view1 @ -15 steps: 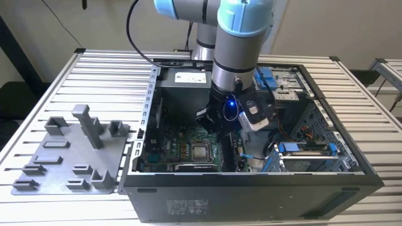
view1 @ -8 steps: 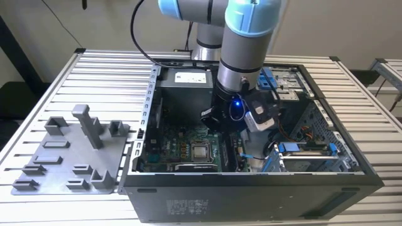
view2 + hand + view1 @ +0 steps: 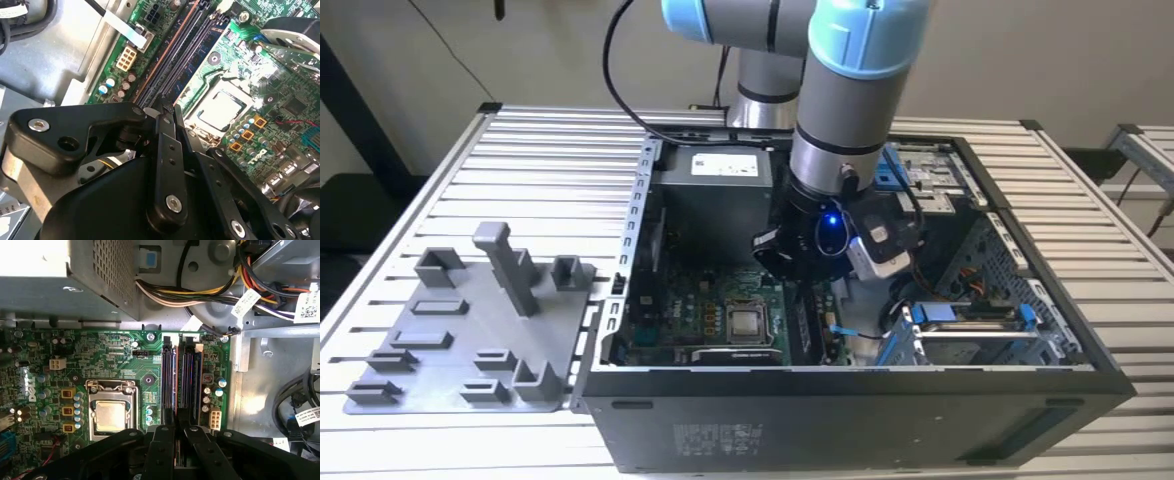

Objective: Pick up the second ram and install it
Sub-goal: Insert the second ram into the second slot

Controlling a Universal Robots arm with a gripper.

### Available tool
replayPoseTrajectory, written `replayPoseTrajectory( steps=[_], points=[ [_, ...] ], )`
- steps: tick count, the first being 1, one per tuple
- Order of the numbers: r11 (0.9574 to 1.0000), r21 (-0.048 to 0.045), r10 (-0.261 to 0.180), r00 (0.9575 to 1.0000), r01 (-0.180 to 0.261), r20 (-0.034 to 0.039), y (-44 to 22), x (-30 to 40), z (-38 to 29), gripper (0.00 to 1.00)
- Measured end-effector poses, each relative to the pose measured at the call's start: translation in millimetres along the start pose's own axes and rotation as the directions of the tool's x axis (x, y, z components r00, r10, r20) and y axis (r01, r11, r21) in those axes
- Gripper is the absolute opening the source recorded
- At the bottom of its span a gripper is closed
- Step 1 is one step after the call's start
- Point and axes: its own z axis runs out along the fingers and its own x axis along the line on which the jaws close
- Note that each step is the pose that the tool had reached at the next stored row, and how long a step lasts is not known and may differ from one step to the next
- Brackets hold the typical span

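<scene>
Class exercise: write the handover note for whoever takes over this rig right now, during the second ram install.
Gripper: down inside the computer case, right above the memory slots. It is shut.
Second ram: cannot be made out for sure, either at the gripper or in a slot.
Fixture plate: beside the case on the exterior view's left, carrying grey blocks and posts.
Done: the arm is at the slots.
Left: seating of the second ram is unconfirmed.

Grey arm, light-blue joint caps, black screw-studded gripper
</scene>
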Motion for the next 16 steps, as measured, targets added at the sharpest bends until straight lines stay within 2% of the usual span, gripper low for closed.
replayPoseTrajectory(
  steps=[8, 16],
  points=[
    [1.0, 0.0, 0.003, 1.0, -0.003, -0.0017, -0.2, -0.1, 0.2, 0.14],
    [0.9997, 0.0001, 0.026, 0.9996, -0.026, -0.0044, -3.9, -0.5, 1.5, 0.14]
  ],
)
